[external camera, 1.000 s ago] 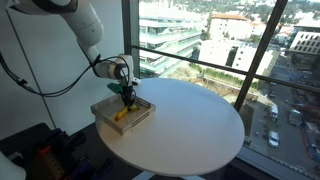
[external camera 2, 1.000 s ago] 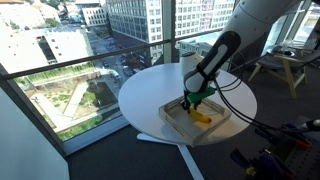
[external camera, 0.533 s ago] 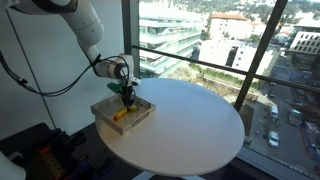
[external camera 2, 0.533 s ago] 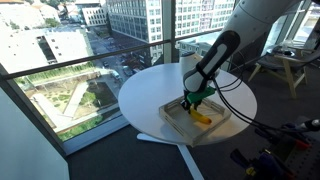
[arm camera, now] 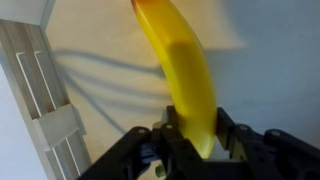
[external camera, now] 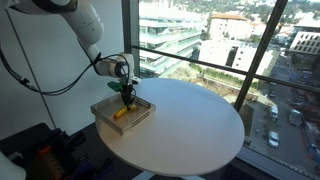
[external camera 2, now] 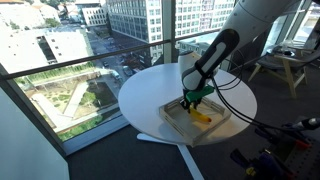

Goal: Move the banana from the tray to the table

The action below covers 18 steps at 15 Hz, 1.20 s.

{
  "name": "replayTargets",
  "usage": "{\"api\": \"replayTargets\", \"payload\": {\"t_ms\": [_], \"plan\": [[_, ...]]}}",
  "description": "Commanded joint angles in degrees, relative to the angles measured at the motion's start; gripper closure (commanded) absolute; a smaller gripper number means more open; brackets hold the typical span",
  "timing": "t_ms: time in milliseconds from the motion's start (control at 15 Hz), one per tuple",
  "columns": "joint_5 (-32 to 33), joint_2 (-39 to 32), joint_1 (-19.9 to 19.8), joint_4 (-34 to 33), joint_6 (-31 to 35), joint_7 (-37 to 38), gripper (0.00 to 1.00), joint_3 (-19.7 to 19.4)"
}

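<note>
Wrist view puts us right on top of it: the dark two-fingered hand (arm camera: 197,140) has its fingers drawn in against both sides of the small curved yellow banana (arm camera: 180,60), pinching it near one end, with the rest of the fruit running away beyond the fingertips. The banana lies on the pale floor of the shallow square light-wood tray (arm camera: 40,90), whose low wall stands off to one side of the hand. In both exterior views the hand (external camera: 127,95) (external camera 2: 190,100) points straight down into the tray (external camera: 140,118) (external camera 2: 180,128), the banana (external camera: 121,113) (external camera 2: 200,116) directly beneath it and not lifted that I can see. So I read this as the grasp step, grip made and the carry not begun. Next comes a straight lift, high enough for the hanging far end to clear the wall, then a sweep out over the bare white top of the large round desk (external camera: 190,120) (external camera 2: 150,90) and a gentle lowering before letting go.
</note>
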<state>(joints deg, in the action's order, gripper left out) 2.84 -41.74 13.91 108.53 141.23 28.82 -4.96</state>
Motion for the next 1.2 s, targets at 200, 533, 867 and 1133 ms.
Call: {"api": "replayTargets", "payload": {"t_ms": [200, 533, 867, 1133], "plan": [[-0.38, 1.72, 0.86, -1.69, -3.73, 1.28, 0.84, -0.43], [-0.32, 3.63, 0.91, -1.88, -6.0, 1.73, 0.84, -0.27], [-0.29, 5.99, 0.72, -1.53, -7.93, 3.01, 0.84, -0.28], [-0.43, 8.06, 0.41, -1.06, -10.09, 4.3, 0.84, -0.03]]}}
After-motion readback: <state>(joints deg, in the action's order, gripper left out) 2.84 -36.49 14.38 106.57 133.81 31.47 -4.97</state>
